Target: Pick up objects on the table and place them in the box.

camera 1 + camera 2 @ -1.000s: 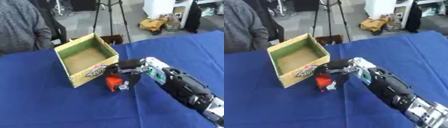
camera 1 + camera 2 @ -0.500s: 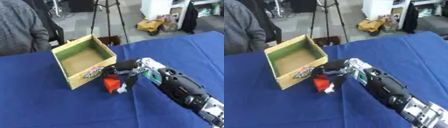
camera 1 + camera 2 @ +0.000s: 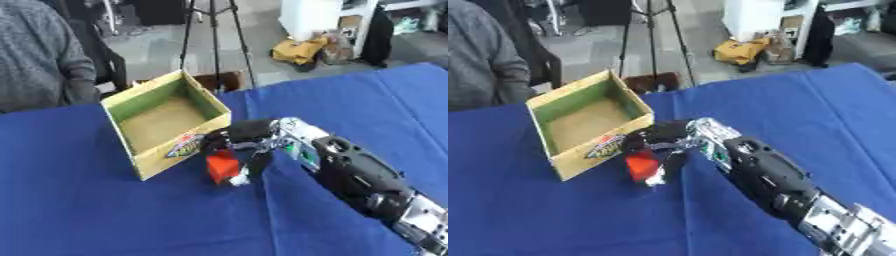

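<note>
Blue cloth covers the table; tripod legs and floor clutter lie beyond. Your right hand has its fingers curled round a small red block, just beside the open cardboard box. The block looks light, rigid and smooth, perhaps slippery. Take it across opposite faces.

Right arm stretches in from lower right, hand curled, fingers pointing left.

We are looking past a blue-draped table at a grey floor where a black tripod, a white cabinet and yellow clutter are standing
</note>
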Controlling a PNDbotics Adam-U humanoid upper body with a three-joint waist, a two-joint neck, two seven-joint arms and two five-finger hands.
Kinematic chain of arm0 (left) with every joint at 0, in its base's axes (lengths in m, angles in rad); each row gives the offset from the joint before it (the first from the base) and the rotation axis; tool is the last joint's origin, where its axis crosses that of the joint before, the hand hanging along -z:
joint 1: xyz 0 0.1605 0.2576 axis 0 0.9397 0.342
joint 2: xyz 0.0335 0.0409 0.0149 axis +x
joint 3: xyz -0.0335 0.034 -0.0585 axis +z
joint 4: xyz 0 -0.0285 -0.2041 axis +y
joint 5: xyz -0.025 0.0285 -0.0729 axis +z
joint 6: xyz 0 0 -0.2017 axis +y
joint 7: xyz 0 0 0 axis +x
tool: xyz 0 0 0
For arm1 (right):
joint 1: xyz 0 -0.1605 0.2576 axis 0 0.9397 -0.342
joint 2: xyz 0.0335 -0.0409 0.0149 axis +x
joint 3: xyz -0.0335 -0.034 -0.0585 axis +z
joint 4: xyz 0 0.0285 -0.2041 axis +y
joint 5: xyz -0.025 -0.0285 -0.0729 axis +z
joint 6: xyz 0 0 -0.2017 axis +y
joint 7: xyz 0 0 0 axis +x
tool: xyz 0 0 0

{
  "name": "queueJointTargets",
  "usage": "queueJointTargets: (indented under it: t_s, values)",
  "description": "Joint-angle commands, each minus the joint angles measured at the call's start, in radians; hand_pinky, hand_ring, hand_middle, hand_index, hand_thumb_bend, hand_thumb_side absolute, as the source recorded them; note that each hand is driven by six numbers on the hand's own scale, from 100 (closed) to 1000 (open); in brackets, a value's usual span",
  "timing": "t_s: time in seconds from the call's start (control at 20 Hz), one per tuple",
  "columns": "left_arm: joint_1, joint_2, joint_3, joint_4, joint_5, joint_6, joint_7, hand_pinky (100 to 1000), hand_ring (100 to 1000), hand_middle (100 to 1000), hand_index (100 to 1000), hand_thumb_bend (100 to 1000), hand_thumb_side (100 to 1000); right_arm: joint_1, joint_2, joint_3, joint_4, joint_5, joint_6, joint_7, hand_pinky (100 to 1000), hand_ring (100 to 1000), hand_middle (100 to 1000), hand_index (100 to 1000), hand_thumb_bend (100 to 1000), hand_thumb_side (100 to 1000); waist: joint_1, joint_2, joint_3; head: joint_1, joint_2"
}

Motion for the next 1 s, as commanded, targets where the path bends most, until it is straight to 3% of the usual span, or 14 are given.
queueJointTargets:
  t_s: [0.05,0.1,0.45,0.55,0.6,0.65,0.7,0.85,0.9,1.0]
  values:
    - [-0.006,0.004,-0.002,-0.019,0.006,-0.001,-0.004,495,793,639,593,100,975,-0.019,-0.018,-0.006,-0.004,0.01,-0.001,-0.009,809,1000,907,931,324,816,-0.003,-0.014,0.001,-0.004,-0.009]
    - [-0.006,0.004,-0.002,-0.019,0.006,-0.001,-0.004,495,793,638,594,100,974,-0.018,-0.019,-0.004,-0.002,0.012,-0.001,-0.009,810,1000,900,915,330,862,-0.003,-0.014,0.001,-0.004,-0.009]
    - [-0.005,0.004,-0.002,-0.021,0.005,-0.001,-0.004,495,793,638,594,100,974,0.002,-0.023,-0.002,0.007,0.058,-0.019,0.01,804,1000,884,884,311,802,-0.001,-0.014,-0.004,-0.004,-0.013]
    - [-0.005,0.004,-0.002,-0.021,0.005,-0.001,-0.004,495,793,638,594,100,974,0.004,-0.024,-0.002,0.007,0.066,-0.023,0.007,800,994,873,866,302,744,0.0,-0.014,-0.004,-0.005,-0.014]
    - [-0.005,0.004,-0.002,-0.021,0.005,-0.001,-0.003,495,792,638,594,100,974,0.005,-0.024,-0.002,0.006,0.069,-0.025,0.006,794,984,860,840,280,623,0.0,-0.014,-0.005,-0.005,-0.014]
    - [-0.005,0.004,-0.002,-0.021,0.005,-0.001,-0.004,495,793,638,594,100,974,0.005,-0.024,-0.002,0.006,0.071,-0.027,0.004,791,980,853,827,268,560,0.0,-0.014,-0.005,-0.005,-0.015]
    - [-0.005,0.004,-0.002,-0.021,0.005,-0.001,-0.004,495,792,638,594,100,974,0.006,-0.025,-0.002,0.005,0.073,-0.028,0.001,784,970,836,783,178,462,0.0,-0.014,-0.006,-0.005,-0.015]
    - [-0.005,0.004,-0.001,-0.021,0.005,-0.001,-0.003,495,792,638,594,100,974,0.008,-0.027,-0.005,0.001,0.069,-0.024,-0.013,776,961,815,711,100,419,0.0,-0.014,-0.007,-0.005,-0.016]
    - [-0.005,0.004,-0.001,-0.021,0.004,-0.001,-0.003,495,792,637,594,100,974,0.008,-0.028,-0.006,0.0,0.068,-0.022,-0.018,768,951,799,547,100,347,0.0,-0.014,-0.008,-0.005,-0.017]
    - [-0.005,0.004,-0.001,-0.02,0.004,-0.001,-0.003,495,792,637,594,100,974,0.007,-0.03,-0.011,-0.005,0.058,-0.008,-0.036,763,949,793,420,100,292,-0.001,-0.015,-0.009,-0.005,-0.018]
